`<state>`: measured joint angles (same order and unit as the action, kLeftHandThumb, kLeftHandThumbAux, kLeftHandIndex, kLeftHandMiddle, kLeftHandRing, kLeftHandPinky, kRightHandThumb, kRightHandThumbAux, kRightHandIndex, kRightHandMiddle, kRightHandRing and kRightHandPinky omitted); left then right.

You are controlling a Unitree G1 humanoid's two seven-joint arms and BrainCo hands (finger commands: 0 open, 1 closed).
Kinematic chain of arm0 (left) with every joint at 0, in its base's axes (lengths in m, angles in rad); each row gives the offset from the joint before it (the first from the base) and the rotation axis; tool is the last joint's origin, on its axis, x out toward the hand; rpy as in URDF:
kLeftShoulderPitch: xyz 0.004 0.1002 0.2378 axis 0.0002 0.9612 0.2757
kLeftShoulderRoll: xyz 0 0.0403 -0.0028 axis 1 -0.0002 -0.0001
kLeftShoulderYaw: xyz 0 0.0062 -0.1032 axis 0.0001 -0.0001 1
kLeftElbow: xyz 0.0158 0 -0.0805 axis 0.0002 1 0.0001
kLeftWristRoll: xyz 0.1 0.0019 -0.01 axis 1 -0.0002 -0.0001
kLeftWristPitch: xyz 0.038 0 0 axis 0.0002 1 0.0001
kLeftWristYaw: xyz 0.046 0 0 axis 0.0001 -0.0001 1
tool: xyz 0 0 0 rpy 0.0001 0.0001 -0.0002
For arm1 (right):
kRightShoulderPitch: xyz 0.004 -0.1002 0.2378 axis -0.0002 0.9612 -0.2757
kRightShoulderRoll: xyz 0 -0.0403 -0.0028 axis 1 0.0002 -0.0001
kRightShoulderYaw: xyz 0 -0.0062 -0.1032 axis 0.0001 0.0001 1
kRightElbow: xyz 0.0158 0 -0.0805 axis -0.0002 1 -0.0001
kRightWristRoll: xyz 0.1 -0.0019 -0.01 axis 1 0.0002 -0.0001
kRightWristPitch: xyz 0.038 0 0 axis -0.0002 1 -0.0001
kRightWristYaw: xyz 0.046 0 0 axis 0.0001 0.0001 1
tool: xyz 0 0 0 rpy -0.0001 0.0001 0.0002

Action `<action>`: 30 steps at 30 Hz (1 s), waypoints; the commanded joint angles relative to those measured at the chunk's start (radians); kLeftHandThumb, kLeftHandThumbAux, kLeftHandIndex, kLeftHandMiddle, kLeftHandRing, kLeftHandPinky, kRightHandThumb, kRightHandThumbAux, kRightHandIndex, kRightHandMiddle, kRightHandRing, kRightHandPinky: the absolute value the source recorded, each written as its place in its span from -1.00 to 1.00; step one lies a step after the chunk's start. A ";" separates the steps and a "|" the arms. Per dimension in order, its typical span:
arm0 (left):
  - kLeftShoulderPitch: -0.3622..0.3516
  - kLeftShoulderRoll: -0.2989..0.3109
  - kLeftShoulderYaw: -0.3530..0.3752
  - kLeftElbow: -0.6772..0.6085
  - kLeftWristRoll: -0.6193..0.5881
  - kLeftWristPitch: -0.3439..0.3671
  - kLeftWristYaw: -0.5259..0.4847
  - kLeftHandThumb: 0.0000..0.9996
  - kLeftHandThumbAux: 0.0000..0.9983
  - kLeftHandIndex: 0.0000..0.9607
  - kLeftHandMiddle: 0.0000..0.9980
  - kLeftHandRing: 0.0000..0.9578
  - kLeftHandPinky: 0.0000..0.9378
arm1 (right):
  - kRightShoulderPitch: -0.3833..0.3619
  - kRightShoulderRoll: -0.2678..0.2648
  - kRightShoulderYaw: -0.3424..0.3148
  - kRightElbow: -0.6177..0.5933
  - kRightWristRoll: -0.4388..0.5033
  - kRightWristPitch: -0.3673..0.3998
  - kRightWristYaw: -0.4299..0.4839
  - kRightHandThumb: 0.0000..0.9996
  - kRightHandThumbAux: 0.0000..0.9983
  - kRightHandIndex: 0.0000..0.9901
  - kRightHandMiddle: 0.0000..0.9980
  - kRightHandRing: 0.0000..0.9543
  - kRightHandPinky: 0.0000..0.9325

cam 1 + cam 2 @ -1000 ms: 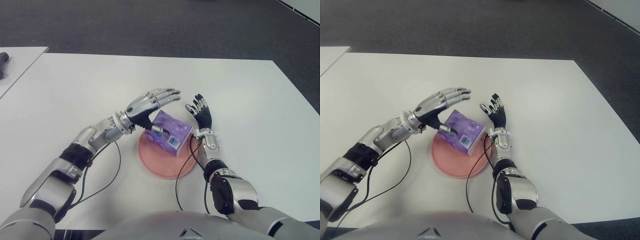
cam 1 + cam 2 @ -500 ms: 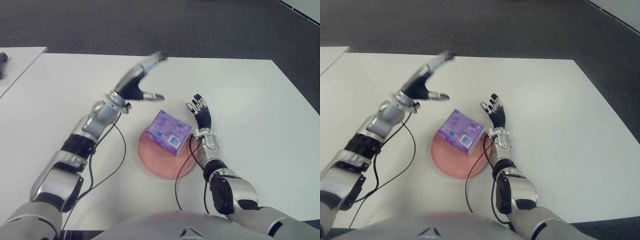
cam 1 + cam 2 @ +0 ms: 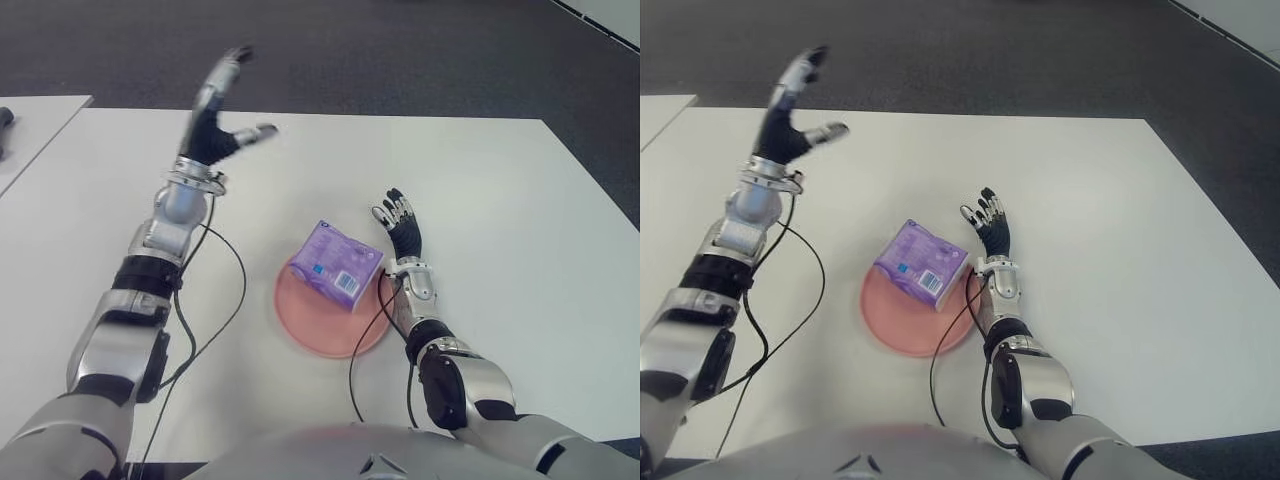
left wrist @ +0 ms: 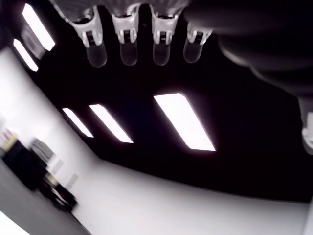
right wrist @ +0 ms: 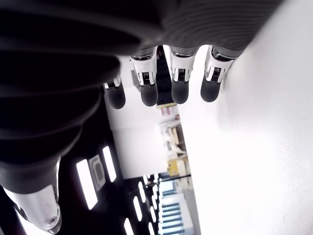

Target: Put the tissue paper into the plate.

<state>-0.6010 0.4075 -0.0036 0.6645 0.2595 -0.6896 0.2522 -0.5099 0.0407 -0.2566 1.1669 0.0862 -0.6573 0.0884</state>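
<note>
A purple tissue pack [image 3: 336, 264] lies on the pink plate [image 3: 316, 331], leaning over the plate's far rim, with nothing holding it. My left hand [image 3: 218, 112] is raised high over the far left part of the white table [image 3: 500, 190], fingers spread and pointing up, well away from the pack. Just right of the plate stands my right hand [image 3: 400, 226], fingers straight and holding nothing. The left wrist view shows straight fingertips [image 4: 128, 50] against a ceiling.
Black cables [image 3: 222, 320] trail from both arms across the table near the plate. A second white table [image 3: 30, 125] adjoins at far left with a dark object [image 3: 6, 118] on it. Dark carpet lies beyond the far edge.
My left hand moved clear of the tissue pack and swung up and away to the far left. The pack stayed on the plate. The right hand stayed where it was.
</note>
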 commanded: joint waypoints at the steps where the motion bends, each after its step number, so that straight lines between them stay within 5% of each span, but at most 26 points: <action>1: 0.033 -0.074 0.051 0.074 -0.002 0.017 0.137 -1.00 -0.09 -1.00 -1.00 -1.00 -1.00 | 0.107 0.016 -0.007 0.072 0.015 0.103 -0.011 -0.77 0.33 -0.80 -0.81 -0.87 -0.86; 11: 0.156 -0.171 0.088 0.104 -0.011 0.031 0.285 -1.00 -0.02 -1.00 -1.00 -1.00 -1.00 | 0.106 0.009 -0.002 0.074 0.008 0.098 -0.013 -0.77 0.35 -0.82 -0.84 -0.89 -0.87; 18: 0.233 -0.216 0.110 0.041 -0.040 0.068 0.282 -1.00 -0.06 -1.00 -1.00 -1.00 -1.00 | 0.106 0.011 -0.001 0.075 0.009 0.082 -0.009 -0.76 0.38 -0.82 -0.85 -0.90 -0.87; 30: 0.348 -0.336 0.066 0.109 -0.028 0.001 0.266 -1.00 -0.04 -1.00 -1.00 -1.00 -1.00 | 0.102 0.014 0.004 0.068 0.004 0.079 -0.022 -0.80 0.45 -0.83 -0.87 -0.91 -0.89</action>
<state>-0.2796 0.0911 0.0780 0.7479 0.2243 -0.6748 0.5253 -0.5110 0.0364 -0.2524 1.1683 0.0833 -0.6570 0.0781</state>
